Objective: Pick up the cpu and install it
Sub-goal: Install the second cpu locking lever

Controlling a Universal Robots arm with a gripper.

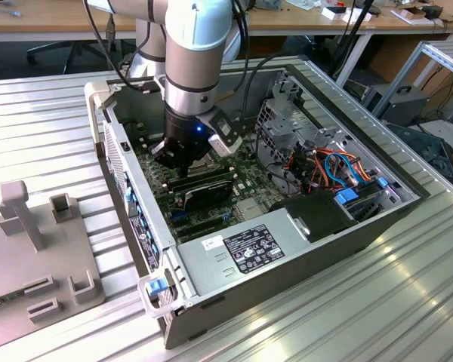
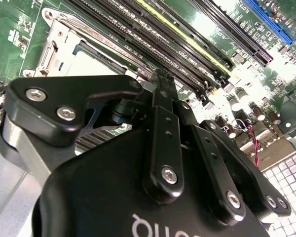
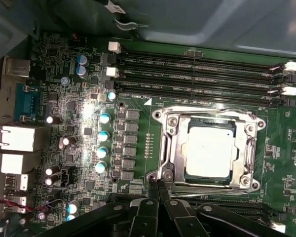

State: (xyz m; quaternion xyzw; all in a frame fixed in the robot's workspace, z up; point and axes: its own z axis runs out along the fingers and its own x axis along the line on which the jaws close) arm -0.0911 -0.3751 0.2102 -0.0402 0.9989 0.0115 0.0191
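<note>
**Inside the open computer case, chip sits in its socket as closed fingers hover at the frame's edge**

Over the green motherboard, the arm's black gripper reaches down into the open computer case, which lies on a ribbed metal table. In the first wrist view the two fingertips are pressed together, nothing between them, their points meeting just at the edge of the metal socket frame, beside one of its corner screws. Just beyond the fingertips, the cpu lies flat inside that frame, its pale grey face up and square to the opening, apart from the fingers rather than held by them.

Farther past the chip run long black memory slots with white clips at their ends; more dark slots lie on the near side, partly under the gripper's body. Off to one side of the fingers stands a row of small round capacitors with blue-green tops (several catch the light), and beyond them the metal port blocks at the board's edge.

In the second wrist view the closed fingers rise dark against the same slots, with a corner of the socket frame visible behind the gripper's linkage. In the exterior view the grey arm stands nearly upright over the case, and a bundle of orange and blue cables lies toward the exterior view's right.
</note>
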